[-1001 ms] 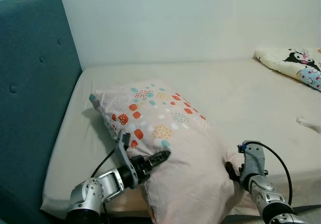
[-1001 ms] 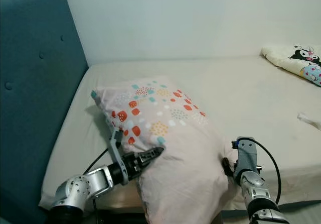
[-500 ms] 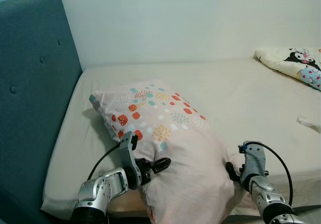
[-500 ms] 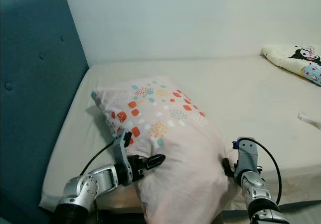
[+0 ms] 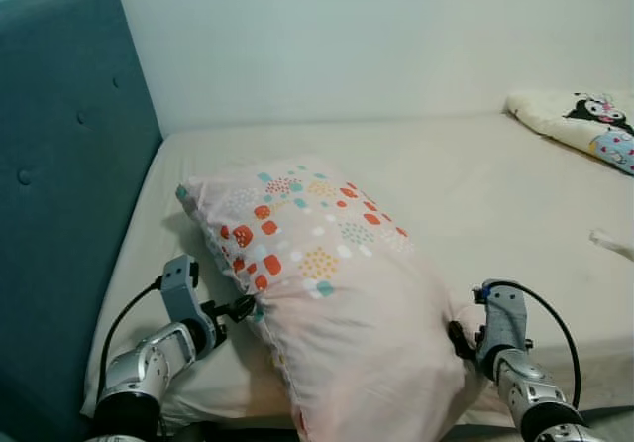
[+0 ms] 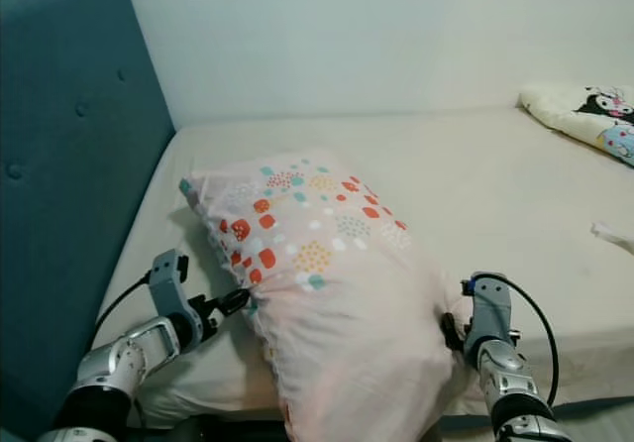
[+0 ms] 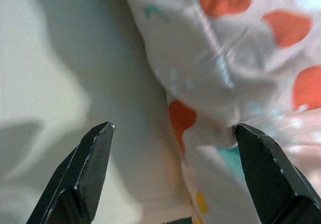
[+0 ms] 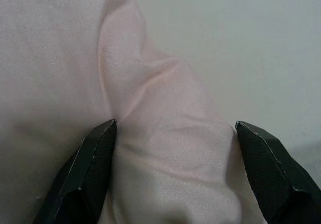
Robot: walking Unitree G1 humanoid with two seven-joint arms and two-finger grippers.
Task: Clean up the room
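Note:
A pale pink pillow [image 5: 337, 264] with orange and teal spots lies on the bed, its near end hanging over the front edge. My left gripper [image 5: 243, 309] is open at the pillow's left seam, low over the sheet. In the left wrist view one fingertip [image 7: 246, 138] touches the pillow's edge and the other stands over bare sheet. My right gripper [image 6: 448, 329] is open at the pillow's near right corner. In the right wrist view a fold of the pink cloth [image 8: 170, 148] bulges between its spread fingers [image 8: 100, 148].
The beige mattress [image 5: 475, 184] stretches to the right, along a white wall. A teal padded headboard [image 5: 59, 194] rises on the left. A cartoon-print blanket [image 5: 584, 125] lies at the far right, with a small white scrap [image 5: 612, 244] nearer.
My left gripper has pulled out from the pillow's front face and swung left, down to its left seam. The right arm has stayed in place.

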